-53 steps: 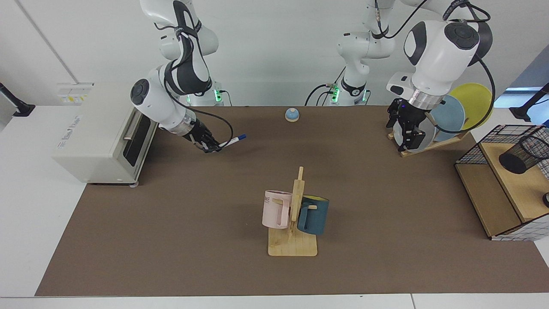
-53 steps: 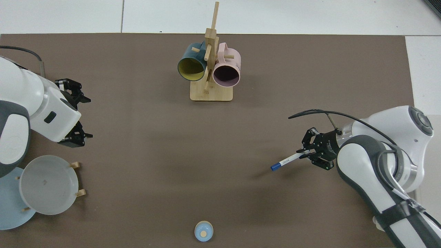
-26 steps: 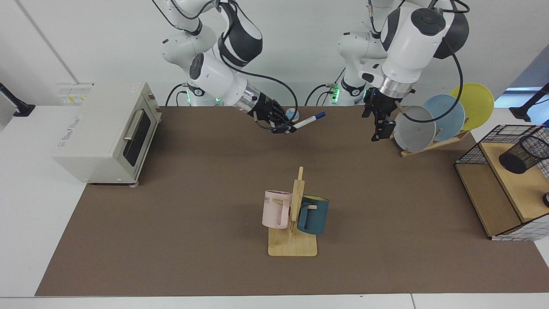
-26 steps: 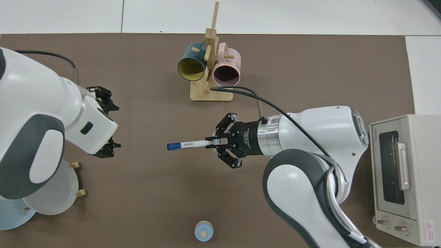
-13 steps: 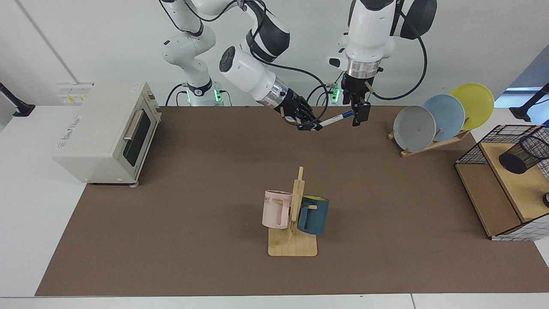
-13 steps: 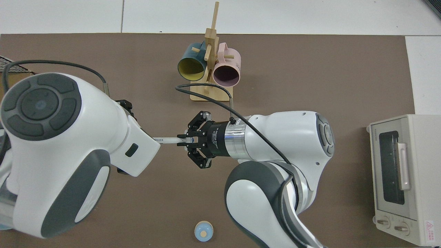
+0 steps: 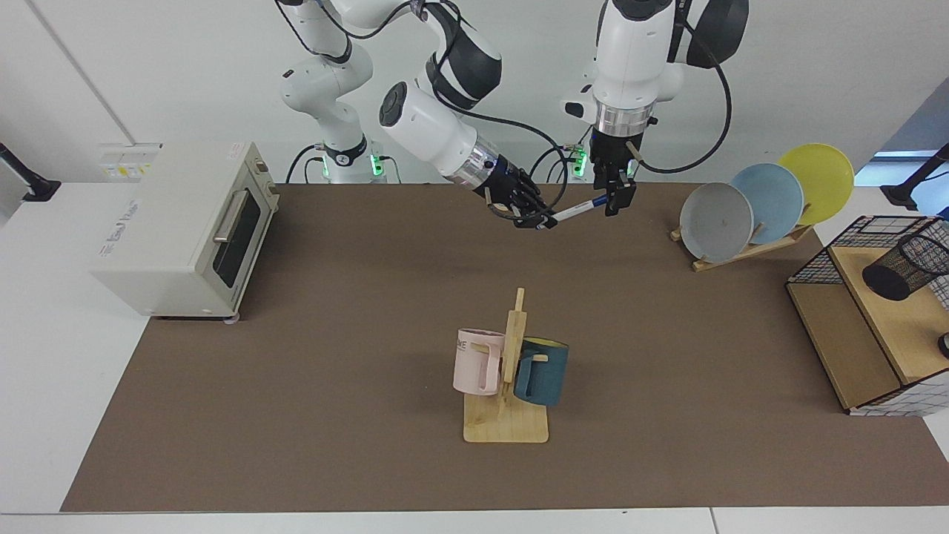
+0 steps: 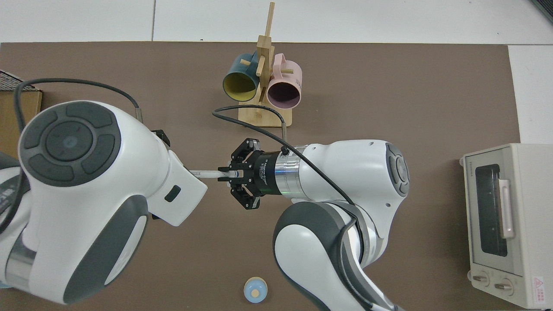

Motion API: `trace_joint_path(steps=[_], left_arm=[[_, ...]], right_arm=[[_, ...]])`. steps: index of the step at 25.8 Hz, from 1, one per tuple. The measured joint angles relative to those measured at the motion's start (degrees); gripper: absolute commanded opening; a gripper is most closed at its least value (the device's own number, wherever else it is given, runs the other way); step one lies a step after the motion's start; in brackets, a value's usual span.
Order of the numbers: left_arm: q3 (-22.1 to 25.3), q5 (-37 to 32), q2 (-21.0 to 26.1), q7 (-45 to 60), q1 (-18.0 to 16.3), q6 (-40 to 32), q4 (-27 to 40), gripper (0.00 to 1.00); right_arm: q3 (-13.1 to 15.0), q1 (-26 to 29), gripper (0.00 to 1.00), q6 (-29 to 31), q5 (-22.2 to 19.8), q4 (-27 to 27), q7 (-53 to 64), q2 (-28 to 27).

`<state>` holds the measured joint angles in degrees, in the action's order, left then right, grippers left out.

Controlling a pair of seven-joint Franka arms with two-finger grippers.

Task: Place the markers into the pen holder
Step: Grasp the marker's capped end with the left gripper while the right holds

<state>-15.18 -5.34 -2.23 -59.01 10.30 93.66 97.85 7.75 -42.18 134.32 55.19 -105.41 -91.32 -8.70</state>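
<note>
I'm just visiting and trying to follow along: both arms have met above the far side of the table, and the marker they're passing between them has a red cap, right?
Nearly. The cap is blue, not red, as the facing view shows. There the right gripper holds the marker by its white barrel, and the left gripper is at the capped end. Both arms do meet above the table's far side.

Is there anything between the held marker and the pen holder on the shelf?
Yes, the plate rack is. The marker is held above the table by the right gripper, the left gripper at its blue cap; the pen holder is beyond the plates.
</note>
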Motion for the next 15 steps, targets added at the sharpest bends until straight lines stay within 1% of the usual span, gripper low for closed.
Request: trace_joint_path(steps=[1, 2, 5, 7, 15], left_arm=[[-0.04, 0.0, 0.0, 0.0, 0.02, 0.01, 0.16, 0.37], [-0.08, 0.0, 0.0, 0.0, 0.03, 0.03, 0.26, 0.31], [-0.16, 0.0, -0.01, 0.3, 0.1, 0.29, 0.31, 0.11], [-0.17, -0.01, -0.01, 0.48, 0.16, 1.17, 0.31, 0.0], [-0.13, -0.18, -0.04, 0.48, 0.27, 2.19, 0.34, 0.0]], right_arm=[[0.0, 0.0, 0.0, 0.0, 0.0, 0.0, 0.0, 0.0], [0.0, 0.0, 0.0, 0.0, 0.0, 0.0, 0.0, 0.0], [0.0, 0.0, 0.0, 0.0, 0.0, 0.0, 0.0, 0.0], [-0.01, 0.0, 0.0, -0.01, 0.0, -0.01, 0.0, 0.0], [0.08, 0.01, 0.0, 0.03, 0.0, 0.01, 0.0, -0.02]])
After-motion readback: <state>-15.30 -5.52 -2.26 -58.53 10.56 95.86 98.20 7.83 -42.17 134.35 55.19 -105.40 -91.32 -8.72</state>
